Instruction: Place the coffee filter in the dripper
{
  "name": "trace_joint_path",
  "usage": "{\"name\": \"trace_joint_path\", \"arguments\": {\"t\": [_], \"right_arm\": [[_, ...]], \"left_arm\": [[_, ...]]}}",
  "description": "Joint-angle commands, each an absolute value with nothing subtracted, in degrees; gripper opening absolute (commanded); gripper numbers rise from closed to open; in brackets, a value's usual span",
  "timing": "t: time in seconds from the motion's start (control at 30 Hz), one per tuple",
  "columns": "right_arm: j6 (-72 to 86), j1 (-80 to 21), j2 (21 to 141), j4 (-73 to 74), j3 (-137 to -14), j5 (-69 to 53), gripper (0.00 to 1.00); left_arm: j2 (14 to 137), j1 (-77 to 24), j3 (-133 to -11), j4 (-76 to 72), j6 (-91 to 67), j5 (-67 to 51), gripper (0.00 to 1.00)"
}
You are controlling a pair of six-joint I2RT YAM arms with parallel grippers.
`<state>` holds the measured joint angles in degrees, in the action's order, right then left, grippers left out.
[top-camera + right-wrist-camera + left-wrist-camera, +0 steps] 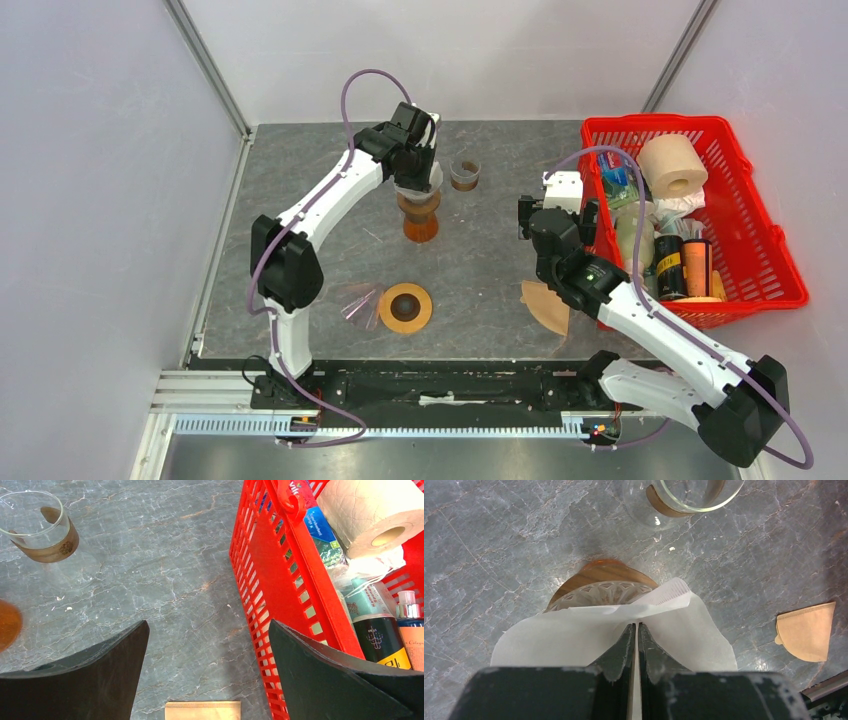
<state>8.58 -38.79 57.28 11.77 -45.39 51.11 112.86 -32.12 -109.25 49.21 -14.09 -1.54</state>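
Note:
My left gripper (635, 626) is shut on a white paper coffee filter (569, 640), pinching a fold of it at the middle. The filter spreads out to both sides just above the dripper (600, 582), whose ribbed cone and wooden collar show beyond the paper's edge. From above, the left gripper (417, 168) hangs over the amber dripper (420, 218) at the back centre of the table, with the filter (433, 180) under the fingers. My right gripper (207, 630) is open and holds nothing; it hovers beside the red basket (752, 262).
A glass cup (464, 173) stands just right of the dripper. A brown paper filter (546, 305) lies under the right arm. An orange ring (405, 307) and a clear plastic piece (356, 302) lie near the front. The basket holds a toilet roll (673, 165) and bottles.

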Motion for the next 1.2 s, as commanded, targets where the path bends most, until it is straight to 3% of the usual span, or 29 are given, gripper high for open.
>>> {"name": "trace_joint_path", "arguments": {"t": [0.0,1.17], "right_arm": [[9.4,-38.6,56.6,10.9,-45.1,52.4,0.97],[10.0,-37.3,55.6,10.9,-42.3,53.5,0.97]], "left_arm": [[114.0,-32.0,-110.7,49.0,-13.2,-0.2,0.1],[119.9,-32.8,-111.4,52.9,-15.0,4.1,0.1]]}}
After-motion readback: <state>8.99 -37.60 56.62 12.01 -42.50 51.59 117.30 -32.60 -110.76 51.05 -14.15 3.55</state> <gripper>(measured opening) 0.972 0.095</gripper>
